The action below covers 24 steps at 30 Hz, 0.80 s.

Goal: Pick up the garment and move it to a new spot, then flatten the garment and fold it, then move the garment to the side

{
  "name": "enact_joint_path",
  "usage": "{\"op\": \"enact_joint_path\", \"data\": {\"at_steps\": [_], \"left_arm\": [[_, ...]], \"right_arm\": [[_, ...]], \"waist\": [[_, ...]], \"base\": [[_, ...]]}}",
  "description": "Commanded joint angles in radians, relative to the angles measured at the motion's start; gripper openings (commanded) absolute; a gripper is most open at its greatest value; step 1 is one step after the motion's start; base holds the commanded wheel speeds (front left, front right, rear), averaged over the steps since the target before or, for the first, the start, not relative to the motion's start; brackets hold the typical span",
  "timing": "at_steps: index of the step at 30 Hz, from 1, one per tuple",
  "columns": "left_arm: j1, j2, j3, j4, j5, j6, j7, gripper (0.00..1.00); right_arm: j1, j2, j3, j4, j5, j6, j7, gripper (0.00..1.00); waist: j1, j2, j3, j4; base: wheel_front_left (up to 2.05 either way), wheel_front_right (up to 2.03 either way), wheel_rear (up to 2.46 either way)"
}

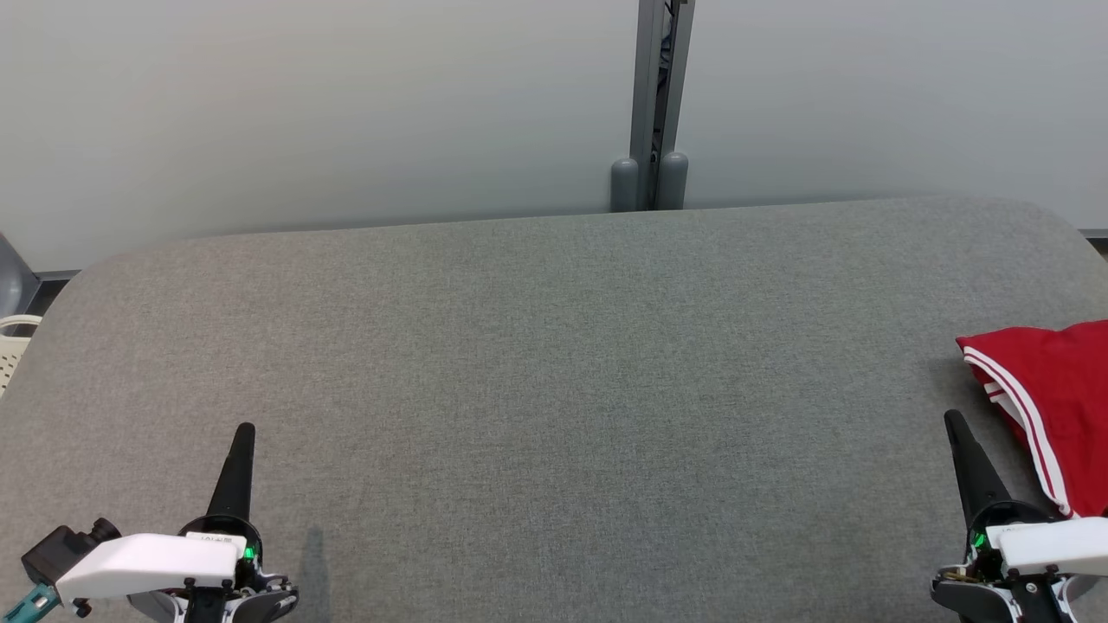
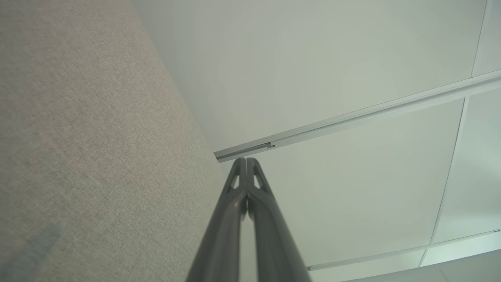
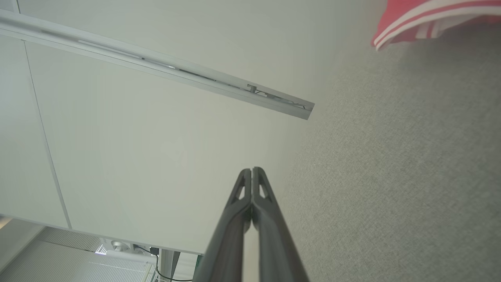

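Head view: the red garment lies at the table's right edge, just right of the right gripper. Its striped hem slants toward the near right, and the frame cuts off its length. Left wrist: the left gripper has its jaws pressed together. Right wrist: jaws pressed together, the garment well beyond the tips.

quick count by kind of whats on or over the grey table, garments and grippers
garments: 1, the red garment with white stripes, at the robot's right
grippers: 2, left gripper and right gripper, both shut and empty
total: 3
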State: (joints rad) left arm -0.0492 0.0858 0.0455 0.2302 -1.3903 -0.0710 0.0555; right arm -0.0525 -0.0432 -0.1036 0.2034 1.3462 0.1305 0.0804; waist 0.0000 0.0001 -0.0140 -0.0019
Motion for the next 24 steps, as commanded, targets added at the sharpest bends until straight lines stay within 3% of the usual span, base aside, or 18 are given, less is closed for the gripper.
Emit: {"op": "enact_joint_path", "data": {"at_steps": [1,24], "left_arm": [[-0.025,0.003,0.008,-0.003,-0.017,-0.009,0.004,0.00],[-0.056,-0.023,0.053,0.011,-0.169,-0.049,0.043,0.00]], "right_arm": [[-0.018,-0.009,-0.005,-0.002,0.019,0.000,0.008,0.00],[-0.049,-0.010,-0.010,0.031,0.201,0.000,0.028,0.00]], "waist": [[0.0000,-0.0001,0.000,0.000],[0.0000,-0.0001,0.012,0.001]], "base": [[0.00,0.00,0.00],[0.00,0.00,0.00]]}}
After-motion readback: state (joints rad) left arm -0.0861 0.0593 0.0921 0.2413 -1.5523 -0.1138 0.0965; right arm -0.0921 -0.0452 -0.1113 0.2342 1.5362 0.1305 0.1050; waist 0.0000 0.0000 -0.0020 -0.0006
